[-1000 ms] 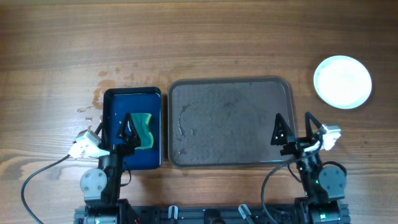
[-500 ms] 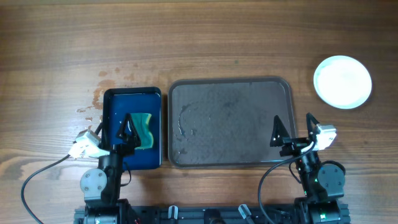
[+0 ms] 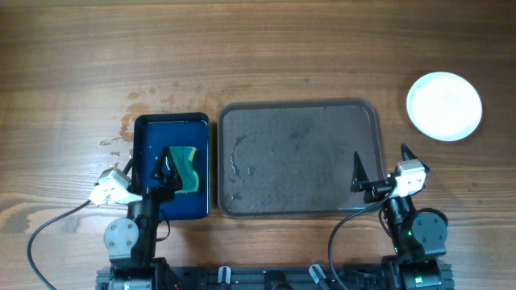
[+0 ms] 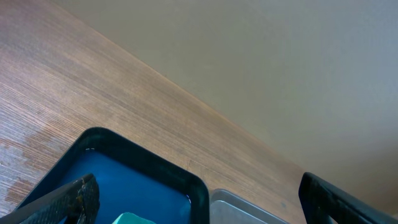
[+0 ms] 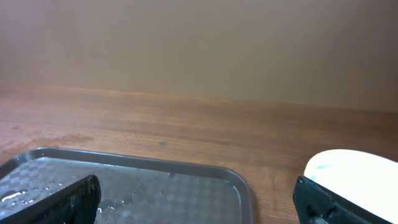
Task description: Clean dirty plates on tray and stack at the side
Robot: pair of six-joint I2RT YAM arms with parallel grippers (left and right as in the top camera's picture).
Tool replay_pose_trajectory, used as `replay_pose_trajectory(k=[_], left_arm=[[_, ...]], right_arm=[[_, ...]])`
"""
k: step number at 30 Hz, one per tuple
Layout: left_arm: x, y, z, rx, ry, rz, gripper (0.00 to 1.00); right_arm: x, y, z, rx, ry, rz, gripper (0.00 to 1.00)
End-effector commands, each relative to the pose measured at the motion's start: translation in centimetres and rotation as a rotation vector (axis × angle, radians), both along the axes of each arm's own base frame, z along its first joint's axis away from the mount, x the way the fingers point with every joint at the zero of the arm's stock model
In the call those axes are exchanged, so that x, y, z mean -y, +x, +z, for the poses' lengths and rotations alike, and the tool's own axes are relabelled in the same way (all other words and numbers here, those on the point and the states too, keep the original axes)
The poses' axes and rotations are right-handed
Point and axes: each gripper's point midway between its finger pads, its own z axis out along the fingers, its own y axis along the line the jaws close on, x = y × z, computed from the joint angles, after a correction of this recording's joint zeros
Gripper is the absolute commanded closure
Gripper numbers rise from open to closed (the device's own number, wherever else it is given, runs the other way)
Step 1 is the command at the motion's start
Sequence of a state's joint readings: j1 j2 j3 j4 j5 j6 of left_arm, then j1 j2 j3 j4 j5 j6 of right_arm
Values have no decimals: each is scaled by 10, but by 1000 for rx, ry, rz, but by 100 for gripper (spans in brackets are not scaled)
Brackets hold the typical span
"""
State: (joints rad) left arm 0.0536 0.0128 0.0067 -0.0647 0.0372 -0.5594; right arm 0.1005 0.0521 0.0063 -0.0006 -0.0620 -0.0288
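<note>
Large dark grey-brown rectangular tray (image 3: 306,161): lay bare, wet | round white plates (image 3: 444,105): sat on wooden desk (image 3: 258,48), well right of tray | left gripper (image 3: 168,161), right gripper (image 3: 380,161): both spread, empty | advice: task looked finished; park arms clear of plates.

Overhead top-down; low wrists sharing tray (image 3: 298,161)

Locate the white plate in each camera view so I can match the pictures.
Overhead: white plate at far right, upper part, beyond the right end of the tray.
Left wrist: not in it.
Right wrist: bottom right corner, cut off by the frame.
Shared landmark: the tray, centre overhead, bottom left in right wrist, bottom edge in left wrist.
</note>
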Motion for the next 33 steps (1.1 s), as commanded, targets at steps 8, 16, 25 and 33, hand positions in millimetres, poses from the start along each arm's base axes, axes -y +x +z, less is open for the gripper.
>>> replay_pose_trajectory(k=[8,16,25,33], left_arm=[[2,-1,-1,-2,-4,-14,0],[-5,-1,-2,-8,90,21,0],[-5,0,-6,-47,731,-35,0],[-6,3,-25,-126,757,-65,0]], right_arm=[[1,0,0,3,-22,-4,0],[1,0,-1,3,-22,-4,0],[1,0,0,3,-22,-4,0],[1,0,0,3,-22,-4,0]])
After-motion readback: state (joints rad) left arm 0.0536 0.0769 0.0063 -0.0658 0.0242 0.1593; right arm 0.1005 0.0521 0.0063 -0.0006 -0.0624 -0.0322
